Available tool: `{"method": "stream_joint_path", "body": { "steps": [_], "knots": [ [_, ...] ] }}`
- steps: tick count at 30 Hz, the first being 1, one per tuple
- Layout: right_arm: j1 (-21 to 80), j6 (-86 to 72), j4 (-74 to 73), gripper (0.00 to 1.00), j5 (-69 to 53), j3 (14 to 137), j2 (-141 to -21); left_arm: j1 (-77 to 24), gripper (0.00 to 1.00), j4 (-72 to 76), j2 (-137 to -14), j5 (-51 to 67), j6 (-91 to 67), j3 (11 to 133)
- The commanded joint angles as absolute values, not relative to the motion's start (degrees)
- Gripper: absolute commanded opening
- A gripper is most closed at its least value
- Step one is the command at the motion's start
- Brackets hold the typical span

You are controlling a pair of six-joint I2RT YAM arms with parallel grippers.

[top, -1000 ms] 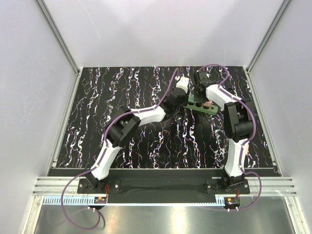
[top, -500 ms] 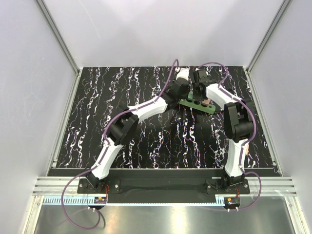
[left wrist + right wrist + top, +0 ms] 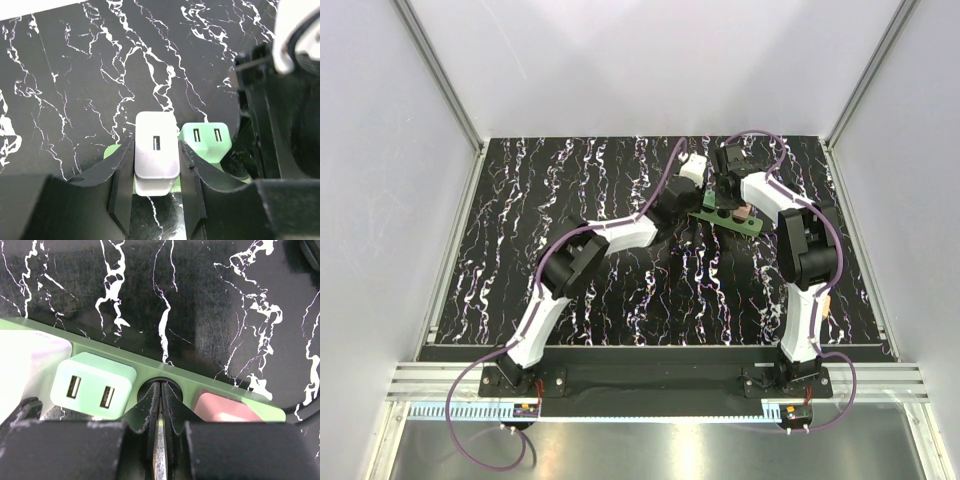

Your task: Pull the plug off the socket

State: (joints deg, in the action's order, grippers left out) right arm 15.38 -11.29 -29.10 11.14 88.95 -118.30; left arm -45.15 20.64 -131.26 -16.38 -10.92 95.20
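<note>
The socket, a green power strip (image 3: 753, 226), lies toward the back of the table, just right of centre. It holds a white plug (image 3: 155, 145), a green plug (image 3: 206, 140) and a pink plug (image 3: 222, 410). My left gripper (image 3: 156, 165) is shut on the white plug at the strip's left end (image 3: 112, 151), one finger on each side. My right gripper (image 3: 161, 390) is shut, its tips down in the empty round hole (image 3: 178, 388) between the green plug (image 3: 92, 387) and the pink one. In the top view both grippers (image 3: 692, 192) (image 3: 728, 192) meet over the strip and the white plug shows at the left one's tips.
The table is black marble-patterned (image 3: 520, 250), with white walls (image 3: 640, 70) at the back and both sides. The strip sits toward the back, just right of centre. Purple cables (image 3: 760, 135) loop above both arms. The right arm's black wrist (image 3: 280, 125) stands close beside my left gripper.
My left arm swung toward the back and then settled a little nearer again. The strip shifted and turned slightly with it. My right gripper stayed on the strip.
</note>
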Motion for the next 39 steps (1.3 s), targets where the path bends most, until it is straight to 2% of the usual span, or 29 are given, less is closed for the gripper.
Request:
{"method": "stream_joint_path", "body": {
  "steps": [1, 5, 7, 12, 14, 18, 22, 24, 31, 36, 39],
  "knots": [
    [16.52, -11.43, -40.08, 0.11, 6.86, 85.17, -123.14, -47.45, 0.00, 48.16, -119.45, -12.48, -4.16, 97.12],
    [16.52, -11.51, -39.99, 0.11, 6.86, 85.08, -123.13, -49.83, 0.00, 47.82, -119.26, -16.16, 2.80, 98.25],
    [16.52, -11.51, -39.99, 0.11, 6.86, 84.99, -123.05, -49.92, 0.00, 42.04, -120.05, -19.32, 1.50, 101.32],
    [16.52, -11.25, -40.08, 0.11, 6.77, 85.08, -123.13, -47.90, 0.00, 25.87, -121.82, -28.73, -15.19, 109.60],
    [16.52, -11.34, -40.08, 0.11, 6.77, 85.08, -123.13, -47.29, 0.00, 25.49, -121.82, -30.23, -17.74, 109.25],
    [16.52, -11.25, -39.99, 0.11, 6.68, 85.08, -123.13, -44.83, 0.00, 25.31, -122.17, -24.54, -23.55, 108.46],
    [16.52, -11.16, -39.99, 0.11, 6.59, 85.08, -123.13, -45.87, 0.00, 39.19, -121.03, -15.03, -14.36, 103.19],
    [16.52, -11.07, -40.08, 0.11, 6.50, 85.08, -123.13, -47.19, 0.00, 37.72, -121.29, -15.92, -3.81, 104.93],
    [16.52, -11.25, -40.17, 0.11, 6.59, 85.08, -123.13, -49.48, 0.00, 39.11, -121.03, -15.82, 7.98, 104.68],
    [16.52, -11.08, -40.17, 0.11, 6.59, 85.08, -123.05, -49.92, 0.00, 43.24, -119.44, -15.12, 10.99, 100.46],
    [16.52, -11.07, -40.08, 0.11, 6.50, 84.99, -123.05, -49.48, 0.00, 39.23, -120.32, -20.02, 8.19, 103.35]
  ]
}}
